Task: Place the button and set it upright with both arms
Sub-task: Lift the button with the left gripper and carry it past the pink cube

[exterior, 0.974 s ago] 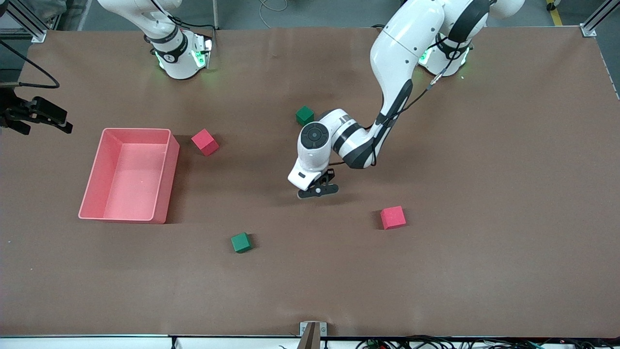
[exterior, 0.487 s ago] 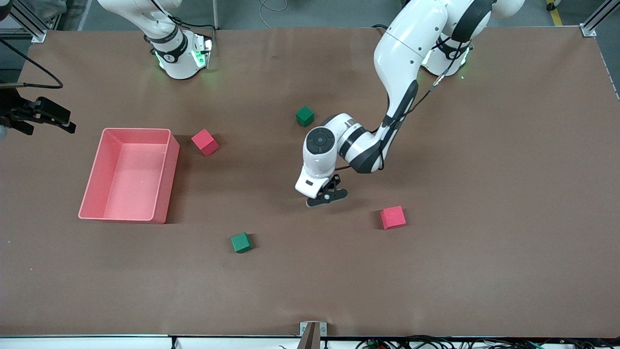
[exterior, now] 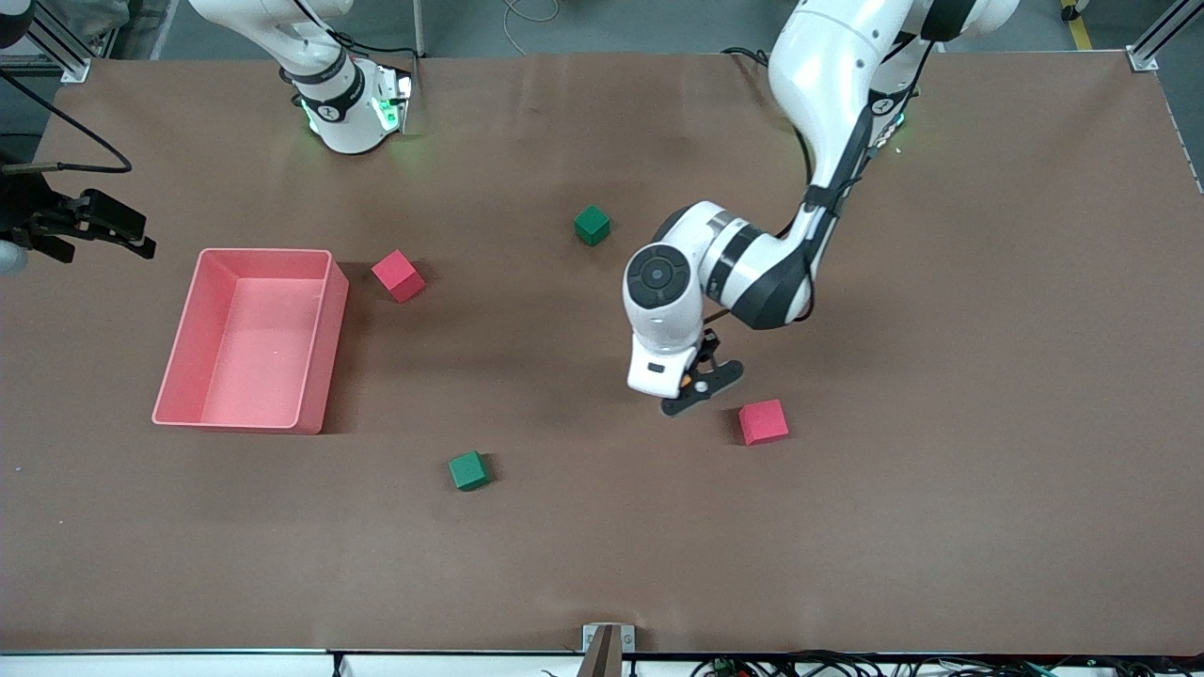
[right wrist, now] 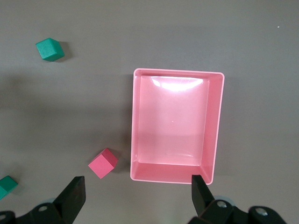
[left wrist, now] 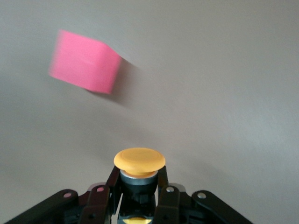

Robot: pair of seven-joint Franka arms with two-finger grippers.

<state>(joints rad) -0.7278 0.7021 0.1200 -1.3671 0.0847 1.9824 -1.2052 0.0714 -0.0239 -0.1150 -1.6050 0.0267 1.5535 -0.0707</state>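
Note:
The button (left wrist: 139, 161) has a round orange cap on a short black body. My left gripper (left wrist: 139, 176) is shut on that body, with the cap sticking out past the fingertips. In the front view, the left gripper (exterior: 701, 385) hangs over the middle of the table, close beside a red cube (exterior: 763, 421), and a speck of the button's orange shows between its fingers. That red cube (left wrist: 84, 67) also shows in the left wrist view. My right gripper (right wrist: 138, 186) is open and empty, high over the pink bin (right wrist: 216, 126). The front view shows the right gripper (exterior: 103, 230) at the picture's edge.
The pink bin (exterior: 320, 348) stands empty toward the right arm's end of the table. A second red cube (exterior: 397, 275) lies beside it. One green cube (exterior: 592, 226) lies near the middle, and another green cube (exterior: 467, 470) is nearer to the front camera.
My left arm has carried the button toward the left arm's end of the table, closing in on the red cube. The right gripper has drifted only slightly.

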